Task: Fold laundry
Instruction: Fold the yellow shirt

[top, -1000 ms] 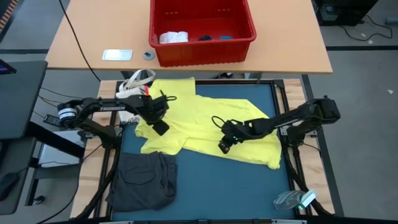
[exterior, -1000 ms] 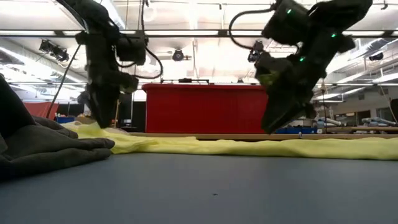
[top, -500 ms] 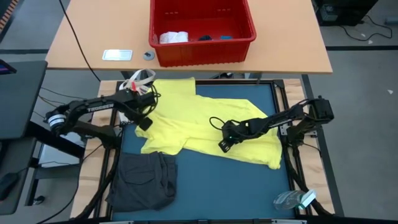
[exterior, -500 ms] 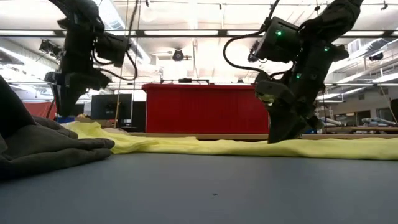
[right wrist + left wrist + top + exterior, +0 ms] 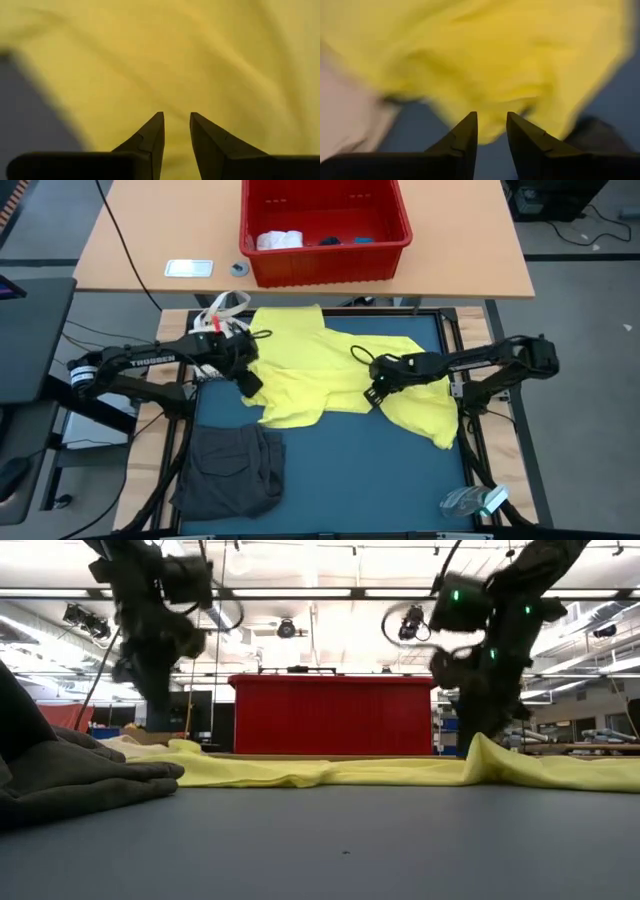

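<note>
The bright yellow T-shirt (image 5: 330, 365) lies rumpled across the blue mat (image 5: 350, 470). My left gripper (image 5: 250, 383) is at its left edge, part open above the cloth. At the shirt's near middle, my right gripper (image 5: 372, 394) is part open over it too, and the cloth rises into a peak (image 5: 483, 745) under that gripper. A dark grey garment (image 5: 232, 470) lies folded on the mat's near left corner, touched by neither gripper. My left gripper (image 5: 491, 117) hovers empty above the shirt's left edge (image 5: 490, 131), coming steeply from above. The cloth there lies on the mat, below the gripper. My right gripper (image 5: 176, 117) is part open over the shirt near its near edge (image 5: 380, 385), pointing steeply down. The cloth is drawn up into a small peak (image 5: 483, 745), and the shirt around it rests on the mat.
A red basket (image 5: 325, 225) with small cloth pieces stands on the wooden table beyond the mat. A white bag with straps (image 5: 222, 315) lies at the mat's far left corner. A clear plastic item (image 5: 470, 502) lies near the right front. The mat's near middle is bare.
My right gripper has gone toward the far edge, dragging the shirt's near middle edge with it and raising it into a peak. My left gripper has risen, and the shirt's left edge and near left corner have moved toward the middle. The shirt now lies narrower and more bunched.
</note>
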